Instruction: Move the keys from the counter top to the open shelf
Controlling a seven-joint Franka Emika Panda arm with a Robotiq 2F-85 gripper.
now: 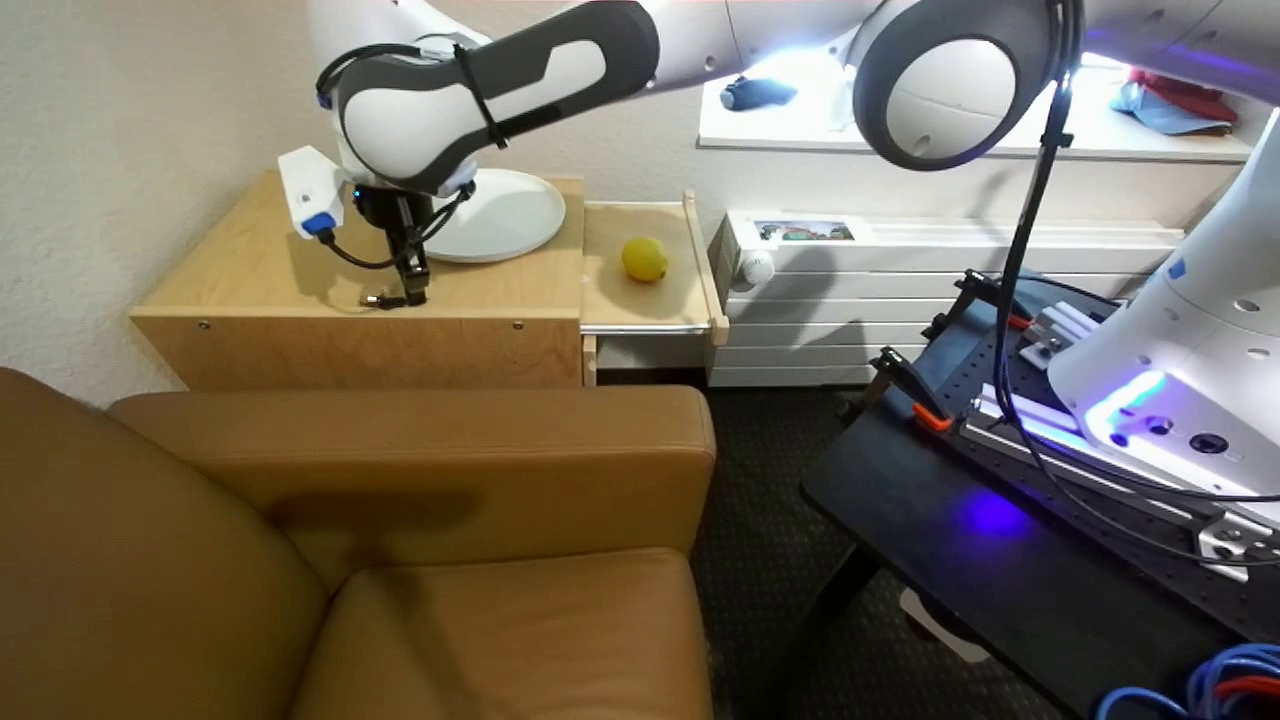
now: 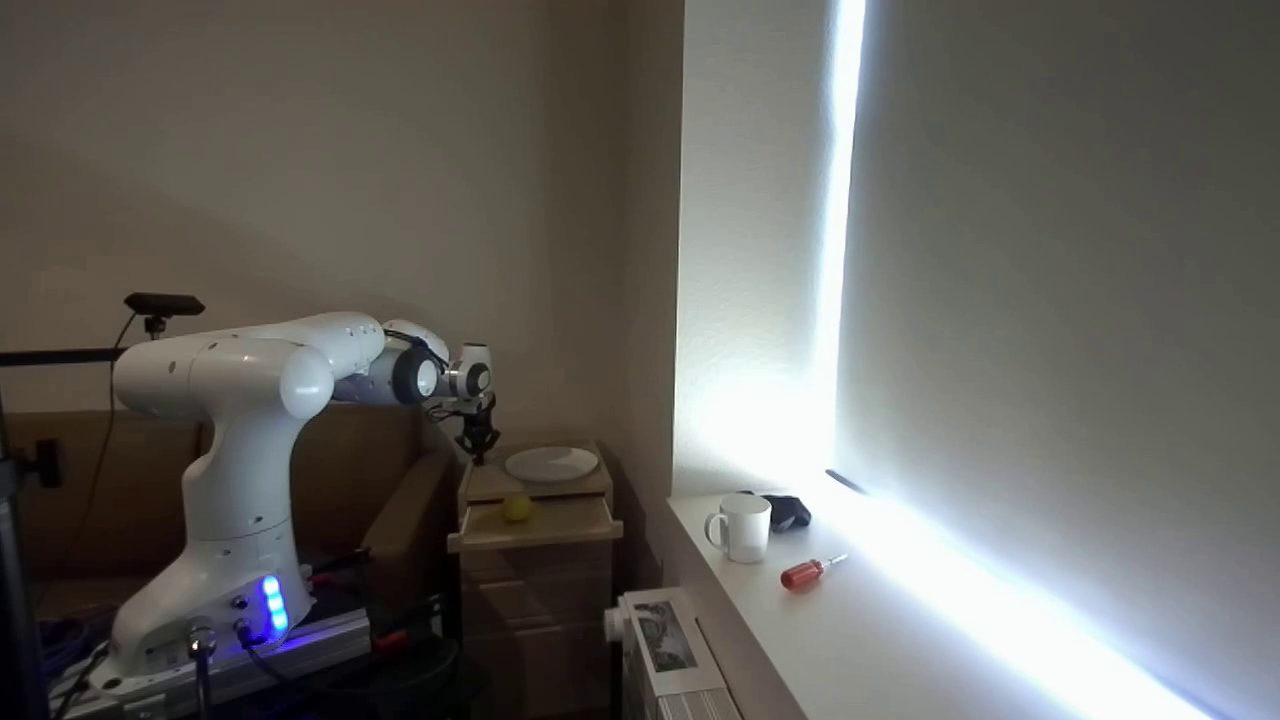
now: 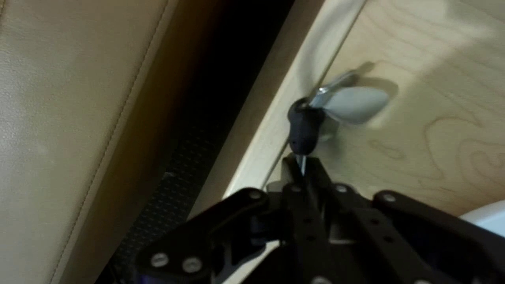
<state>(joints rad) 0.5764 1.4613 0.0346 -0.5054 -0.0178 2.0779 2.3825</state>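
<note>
The keys (image 3: 306, 130) show in the wrist view as a dark head with metal keys and a pale grey tag spread beyond it. My gripper (image 3: 302, 167) is shut on a thin metal part of the keys. The keys (image 1: 381, 300) hang at the front edge of the tan counter top (image 1: 235, 275) in an exterior view, low over it; whether they touch it I cannot tell. The gripper (image 2: 478, 455) also shows in another exterior view, where the keys cannot be made out. The open shelf (image 1: 655, 310) is pulled out beside the counter top and holds a lemon (image 1: 644, 259).
A white plate (image 1: 505, 215) lies on the counter top close behind the gripper. The brown couch (image 1: 420, 430) runs along its front. A white radiator (image 1: 800, 310) stands past the shelf. A mug (image 2: 745, 527) and a screwdriver (image 2: 803, 574) lie on the windowsill.
</note>
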